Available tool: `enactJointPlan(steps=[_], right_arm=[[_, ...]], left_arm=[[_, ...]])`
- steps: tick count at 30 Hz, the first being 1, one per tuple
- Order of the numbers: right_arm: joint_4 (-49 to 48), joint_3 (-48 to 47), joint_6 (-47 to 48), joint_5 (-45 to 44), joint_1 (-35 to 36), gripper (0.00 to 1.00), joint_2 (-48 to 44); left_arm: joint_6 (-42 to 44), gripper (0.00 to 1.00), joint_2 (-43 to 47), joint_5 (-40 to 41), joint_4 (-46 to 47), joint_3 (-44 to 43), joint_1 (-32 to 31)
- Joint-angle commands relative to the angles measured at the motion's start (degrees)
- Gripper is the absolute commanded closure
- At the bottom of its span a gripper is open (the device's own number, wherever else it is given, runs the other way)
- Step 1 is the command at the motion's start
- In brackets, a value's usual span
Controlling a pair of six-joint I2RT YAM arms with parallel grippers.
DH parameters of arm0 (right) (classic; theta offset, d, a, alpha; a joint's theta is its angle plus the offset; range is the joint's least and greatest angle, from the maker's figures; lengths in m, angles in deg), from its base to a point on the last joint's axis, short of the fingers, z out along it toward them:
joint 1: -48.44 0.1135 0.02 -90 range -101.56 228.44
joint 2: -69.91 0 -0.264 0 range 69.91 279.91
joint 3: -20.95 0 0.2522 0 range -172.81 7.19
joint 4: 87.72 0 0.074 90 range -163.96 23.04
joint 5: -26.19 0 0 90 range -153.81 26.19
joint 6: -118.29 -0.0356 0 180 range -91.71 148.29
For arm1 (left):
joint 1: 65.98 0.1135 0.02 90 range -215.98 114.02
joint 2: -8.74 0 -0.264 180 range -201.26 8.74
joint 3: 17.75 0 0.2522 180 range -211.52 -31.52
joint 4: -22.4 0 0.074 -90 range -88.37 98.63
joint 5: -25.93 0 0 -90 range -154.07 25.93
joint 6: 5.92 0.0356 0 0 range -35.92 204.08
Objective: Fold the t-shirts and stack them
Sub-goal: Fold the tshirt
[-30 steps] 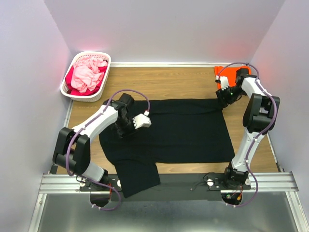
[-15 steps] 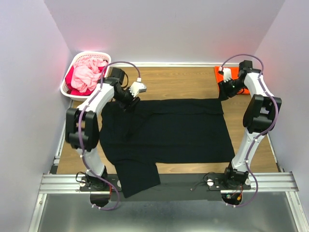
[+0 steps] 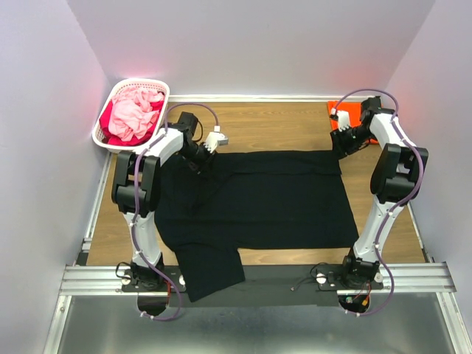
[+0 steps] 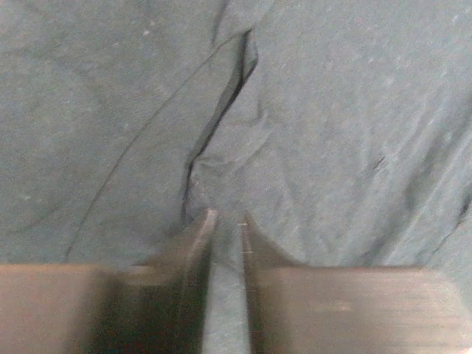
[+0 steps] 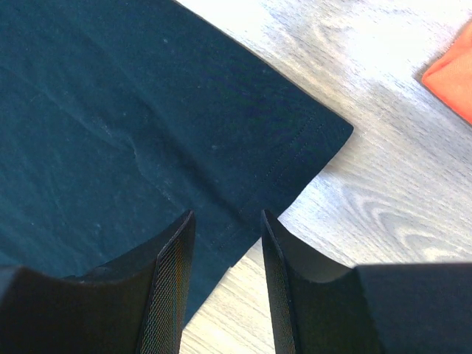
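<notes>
The large black t-shirt (image 3: 273,199) lies spread flat across the table, one part hanging over the near edge. My left gripper (image 3: 199,156) is at its far left corner. In the left wrist view the gripper (image 4: 227,217) has its jaws nearly together, just over the black cloth (image 4: 332,110), and a crease runs away from the tips. My right gripper (image 3: 341,144) is open at the shirt's far right corner. In the right wrist view it (image 5: 225,217) straddles the hemmed corner (image 5: 295,147). The orange t-shirt (image 3: 352,110) lies folded at the far right; its edge shows in the right wrist view (image 5: 453,74).
A white lattice basket (image 3: 164,96) with pink and red clothes (image 3: 133,114) stands at the far left corner. White walls enclose the wooden table (image 3: 273,122) on three sides. A metal rail (image 3: 258,279) runs along the near edge.
My left arm swung from the shirt's middle left up to its far left corner, and a crease formed there. My right gripper stayed at the black shirt's corner.
</notes>
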State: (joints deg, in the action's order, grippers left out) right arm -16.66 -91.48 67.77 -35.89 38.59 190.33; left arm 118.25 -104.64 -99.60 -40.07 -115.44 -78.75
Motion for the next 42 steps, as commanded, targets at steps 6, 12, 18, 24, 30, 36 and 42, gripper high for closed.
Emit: enactJointPlan(steps=[6, 12, 18, 24, 30, 36, 42], right_arm=[[1.7, -1.4, -0.2, 1.1, 0.1, 0.53, 0.4], [1.6, -0.3, 0.5, 0.7, 0.2, 0.53, -0.3], [1.7, -0.6, 0.2, 1.0, 0.2, 0.52, 0.2], [1.8, -0.6, 0.5, 0.2, 0.1, 0.49, -0.2], [1.8, 0.0, 1.1, -0.6, 0.1, 0.49, -0.5], [1.8, -0.6, 0.6, -0.2, 0.1, 0.49, 0.1], [1.8, -1.5, 0.7, -0.5, 0.1, 0.50, 0.3]], left_arm=[[0.1, 1.00, 3.7, -2.1, 0.5, 2.9, -3.0], [-3.1, 0.64, 8.0, 4.4, 4.0, 2.2, -0.7], [-3.1, 0.52, 5.1, 8.3, 4.6, 1.0, -0.1], [-2.7, 0.48, 0.7, 7.8, 4.4, 0.2, -0.1], [-2.4, 0.51, -0.3, 6.8, 4.1, 0.5, -0.2], [-0.5, 0.81, 0.5, 4.6, 2.3, 1.7, -1.3], [1.1, 1.00, 4.9, 2.6, -0.9, 3.3, -4.7]])
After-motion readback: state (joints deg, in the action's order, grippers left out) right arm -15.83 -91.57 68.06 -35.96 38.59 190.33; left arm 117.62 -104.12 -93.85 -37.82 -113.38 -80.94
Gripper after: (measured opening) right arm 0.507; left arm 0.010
